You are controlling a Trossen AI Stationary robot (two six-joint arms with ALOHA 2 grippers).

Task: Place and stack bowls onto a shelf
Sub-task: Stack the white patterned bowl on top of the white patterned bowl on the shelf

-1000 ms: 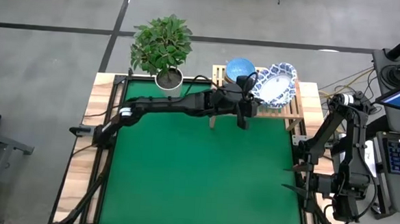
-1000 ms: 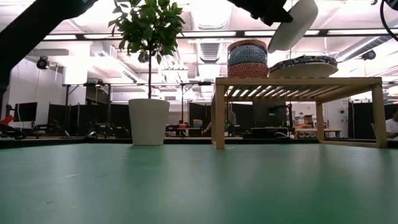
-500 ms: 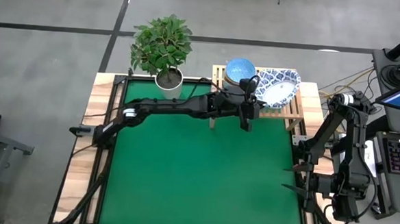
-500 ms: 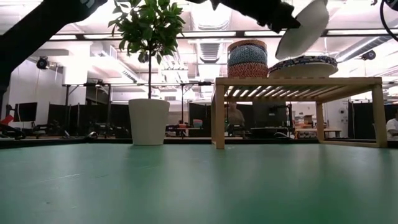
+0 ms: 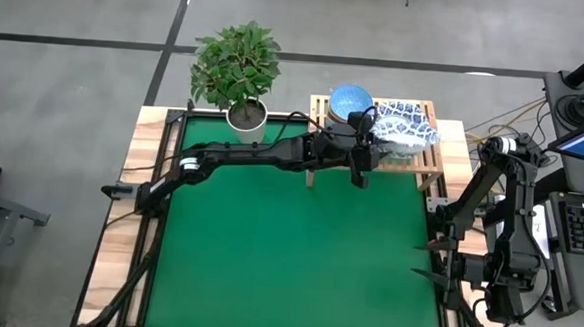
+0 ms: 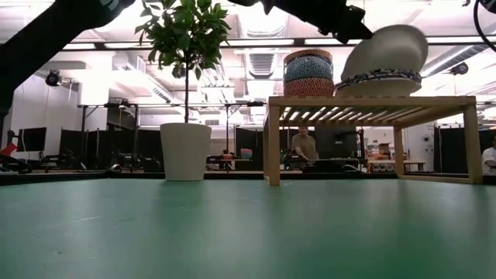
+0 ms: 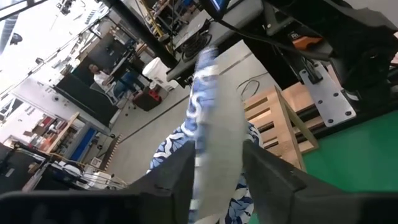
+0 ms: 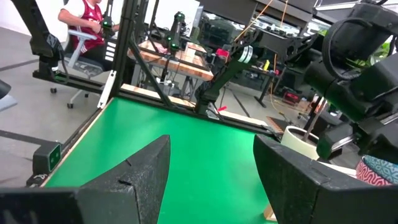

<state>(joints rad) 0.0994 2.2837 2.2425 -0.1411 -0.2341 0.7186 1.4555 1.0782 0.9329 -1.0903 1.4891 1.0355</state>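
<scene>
On the shelf [image 5: 435,154] at the tabletop's far edge, a tilted white bowl [image 6: 385,53] is seen leaning on the patterned bowl [image 6: 377,80] beneath, beside a stack of small bowls [image 6: 308,72]. The left gripper [image 5: 377,128] is spread around its rim; actual contact cannot be judged. The right gripper [image 5: 429,261] is parked open beyond the right edge.

Table mat [image 5: 287,253]: flat green, bordered by pale natural wood. Shelf [image 6: 372,105]: light natural wood, slatted.

Stack of small bowls [image 6: 308,74] on the shelf, low view: bottom band orange-red with a fine white wavy pattern, above it dark blue with pale patterning, tan rim. From above, the top of the stack [image 5: 349,99] is plain light blue.

Beside that stack, tilted wide bowl [image 6: 385,51]: white outside, blue-and-white patterned rim. The wide bowl under it [image 6: 377,80] has the same blue pattern.

Near the shelf: white plant pot [image 6: 185,151], green leaves [image 5: 236,62].

Arms: dark.
</scene>
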